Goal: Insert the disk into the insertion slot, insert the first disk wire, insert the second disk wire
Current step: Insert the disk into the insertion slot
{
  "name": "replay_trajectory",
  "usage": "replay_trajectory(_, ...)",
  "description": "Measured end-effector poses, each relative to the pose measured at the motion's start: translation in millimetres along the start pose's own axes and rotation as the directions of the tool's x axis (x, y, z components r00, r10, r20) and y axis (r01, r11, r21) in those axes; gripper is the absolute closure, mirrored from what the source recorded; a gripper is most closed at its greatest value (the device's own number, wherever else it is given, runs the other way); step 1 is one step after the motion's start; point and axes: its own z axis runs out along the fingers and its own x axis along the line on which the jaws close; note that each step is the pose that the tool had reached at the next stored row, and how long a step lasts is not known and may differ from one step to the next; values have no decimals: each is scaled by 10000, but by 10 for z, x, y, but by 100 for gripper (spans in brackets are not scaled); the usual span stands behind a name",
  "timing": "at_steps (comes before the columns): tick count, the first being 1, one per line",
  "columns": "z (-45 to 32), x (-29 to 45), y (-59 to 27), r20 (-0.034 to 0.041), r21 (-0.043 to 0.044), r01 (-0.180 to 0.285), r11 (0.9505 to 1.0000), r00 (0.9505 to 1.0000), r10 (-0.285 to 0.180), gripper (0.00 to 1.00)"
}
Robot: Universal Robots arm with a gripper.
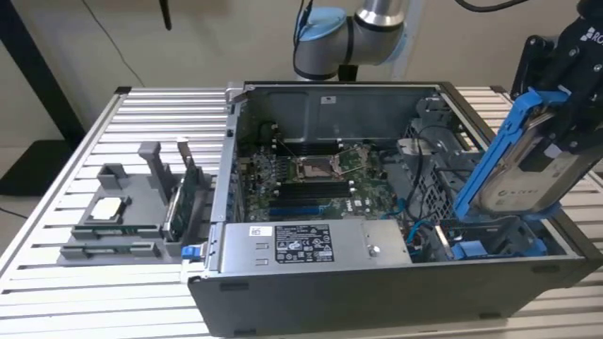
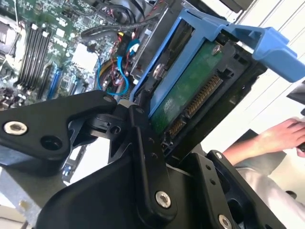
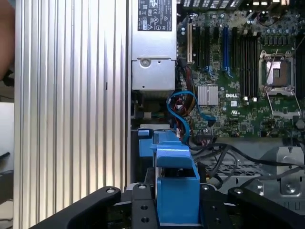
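**Blue-framed disk held tilted over the bay**

From the exterior view I can see the gripper (image 1: 558, 152) closed on the disk (image 1: 523, 176), pinching its blue carrier from both sides. The disk hangs tilted with its silver face toward that camera. It is over the corner of the computer case (image 1: 377, 296) on the exterior view's right. Its lower end sits close above the insertion slot (image 1: 499, 244), and I cannot tell whether it touches the rim. The grey power supply (image 1: 301, 244) lies just beside the slot, toward the exterior view's left.

The second wrist view gives me the disk's other face, a green circuit board (image 2: 190, 90) with a row of connector pins. It also shows a black finger (image 2: 143, 143) pressed against the carrier's edge and a person's hand (image 2: 281, 136) beyond the case.

The first wrist view looks along the carrier's edge, clamped between the black finger links, down to loose blue cables (image 3: 183, 107) and the motherboard (image 3: 238, 62).
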Motion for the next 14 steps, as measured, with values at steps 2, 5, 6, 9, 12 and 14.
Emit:
replay_trajectory(2,-7,30,-1,-5,-108,0,9999,10000,0,67)
replay_trajectory(5,2,45,-1,-18,-347,-34,9994,10000,33,67)
replay_trajectory(6,17,52,-3,-28,-398,-59,9992,10000,58,67)
replay_trajectory(9,64,55,-27,-37,-400,-65,9992,10000,63,67)
replay_trajectory(12,118,55,-42,-36,-399,-66,9992,10000,64,67)
replay_trajectory(14,154,55,-55,-37,-398,-66,9992,10000,65,67)
